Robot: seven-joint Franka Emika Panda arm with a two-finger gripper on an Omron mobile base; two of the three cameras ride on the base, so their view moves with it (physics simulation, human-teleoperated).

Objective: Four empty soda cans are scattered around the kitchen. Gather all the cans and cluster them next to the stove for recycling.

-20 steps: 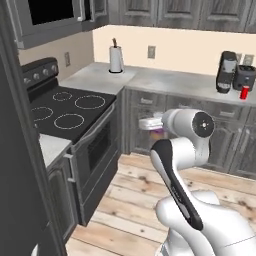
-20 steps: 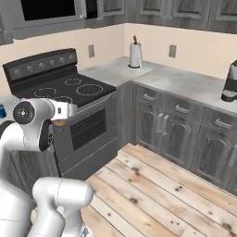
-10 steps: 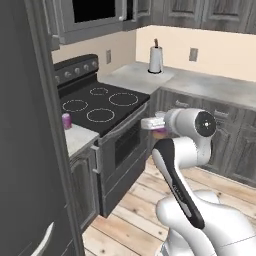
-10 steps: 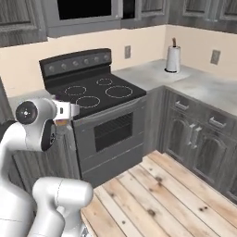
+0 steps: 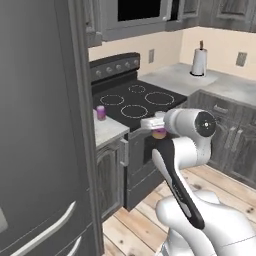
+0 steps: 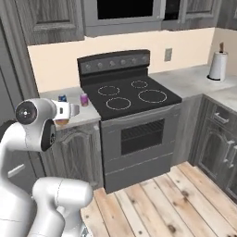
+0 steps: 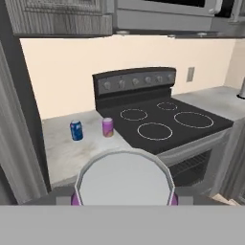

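The gripper [image 7: 123,200] is clamped narrow on a purple can [image 7: 124,179], whose silvery top looms at 6 o'clock in the hand view. On the marble counter [image 7: 67,148], at 10 o'clock from it, stand a blue can [image 7: 76,130] and a second purple can [image 7: 108,127], just beside the black stove [image 7: 162,122]. A paper-towel roll [image 6: 218,65] stands at the far right.

Bare counter [image 7: 62,153] before the blue can [image 7: 76,130] and purple can [image 7: 108,127] (fridge wall [image 7: 19,158] close left).
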